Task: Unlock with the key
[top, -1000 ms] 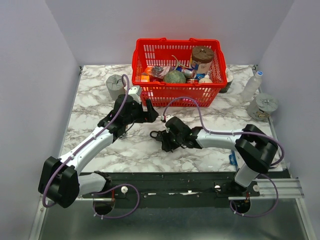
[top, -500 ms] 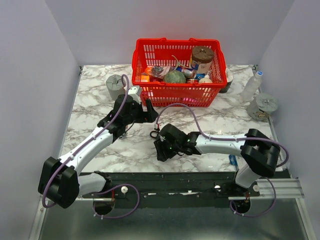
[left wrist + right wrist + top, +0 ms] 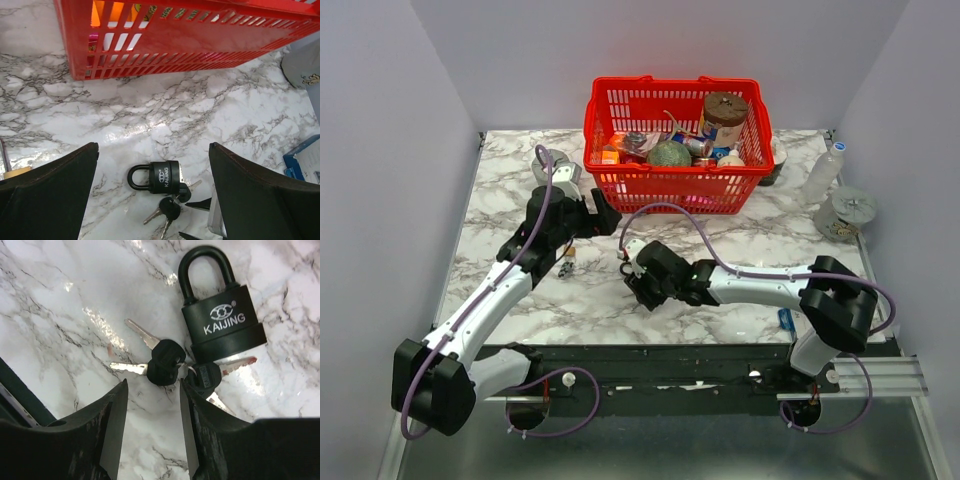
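Nearest you, your right pincer (image 3: 152, 390) hangs low over the white marbled surface (image 3: 225, 115) with its jaws apart and nothing between them. They straddle the tiny bunch of keys with dark heads and thin silvery blades (image 3: 167, 365), which I judge is a line-up for closing on one head. The bunch lies flat, fanned out, and touches the bottom edge of the black padlock with the looped shackle (image 3: 222, 320).

The padlock lies face up with its shackle seated, so the lock looks unopened. Just beyond it your left pincer (image 3: 152, 150) is spread wide and holds nothing. It looks down on the lock, probably waiting to steady the body. Behind that stands the red plastic mesh basket (image 3: 200, 45).

You cannot tell whether any blade already sits in the keyhole, since the lock's underside is out of sight. One head is partly covered by the right finger. The overhead view shows the keys too small to read, with the right arm over them.
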You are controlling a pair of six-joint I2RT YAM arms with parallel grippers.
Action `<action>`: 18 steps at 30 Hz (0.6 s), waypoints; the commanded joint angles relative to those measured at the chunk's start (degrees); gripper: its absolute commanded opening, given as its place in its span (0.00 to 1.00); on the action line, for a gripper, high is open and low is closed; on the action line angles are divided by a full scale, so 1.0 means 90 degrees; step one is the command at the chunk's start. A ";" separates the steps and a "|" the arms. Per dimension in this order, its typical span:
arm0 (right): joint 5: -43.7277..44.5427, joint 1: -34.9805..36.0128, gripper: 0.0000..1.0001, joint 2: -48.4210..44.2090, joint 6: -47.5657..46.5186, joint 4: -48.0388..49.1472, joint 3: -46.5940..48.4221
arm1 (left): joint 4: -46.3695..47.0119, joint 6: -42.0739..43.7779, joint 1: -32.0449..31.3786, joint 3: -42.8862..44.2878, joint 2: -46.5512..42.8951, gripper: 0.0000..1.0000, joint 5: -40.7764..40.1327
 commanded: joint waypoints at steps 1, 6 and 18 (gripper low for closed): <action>-0.0086 0.0028 0.53 0.0110 -0.0979 0.0700 0.0194 | 0.0068 0.0028 0.0127 0.0075 -0.0084 0.99 -0.0029; -0.0281 0.0027 0.53 0.0587 -0.1195 0.0643 0.0399 | 0.0069 0.0018 0.0146 0.0085 -0.0065 0.99 0.0040; 0.0206 0.0037 0.54 0.1018 -0.1362 0.0272 0.0565 | 0.0078 -0.0001 0.0176 0.0085 -0.0055 0.99 0.0099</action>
